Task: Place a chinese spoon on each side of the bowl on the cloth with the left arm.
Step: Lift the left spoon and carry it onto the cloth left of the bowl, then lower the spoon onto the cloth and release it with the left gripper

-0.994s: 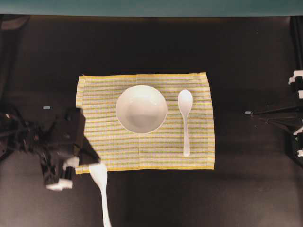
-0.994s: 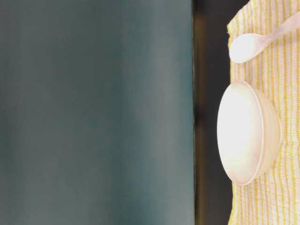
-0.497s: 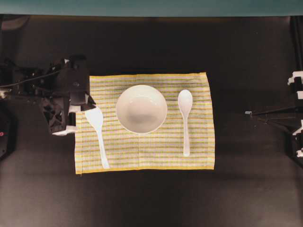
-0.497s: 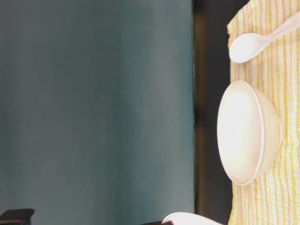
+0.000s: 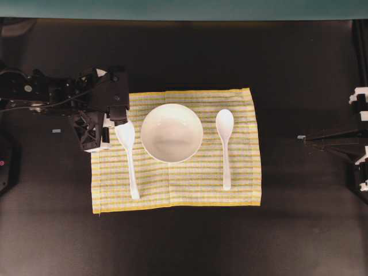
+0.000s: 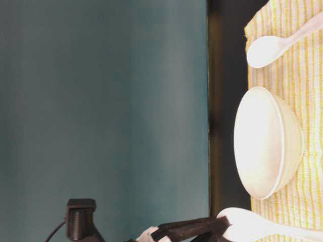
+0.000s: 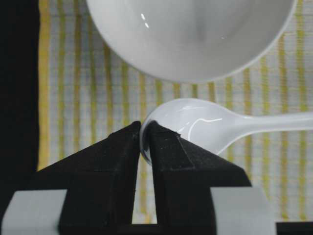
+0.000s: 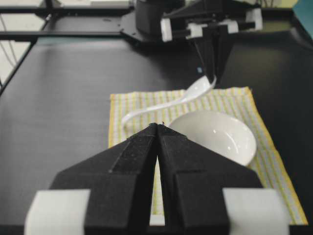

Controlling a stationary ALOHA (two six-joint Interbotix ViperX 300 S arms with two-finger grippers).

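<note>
The white bowl (image 5: 171, 132) sits mid-cloth on the striped yellow cloth (image 5: 178, 195). One white chinese spoon (image 5: 225, 144) lies flat on the cloth right of the bowl. Left of the bowl, my left gripper (image 5: 118, 122) is shut on the rim of a second spoon (image 5: 129, 158). In the left wrist view the gripper (image 7: 145, 134) pinches that spoon's scoop (image 7: 210, 125) just below the bowl (image 7: 190, 34). From the right wrist view, the held spoon (image 8: 171, 103) slopes down, handle end low by the cloth. My right gripper (image 8: 158, 126) is shut on nothing.
The right arm's frame (image 5: 359, 138) stands at the table's right edge. A teal wall (image 5: 184, 8) runs along the back. Dark tabletop (image 5: 184, 241) surrounds the cloth on all sides.
My left arm has carried the spoon from off the cloth's front left corner, up and rightward, to the cloth's left part beside the bowl. The right spoon and bowl stayed put.
</note>
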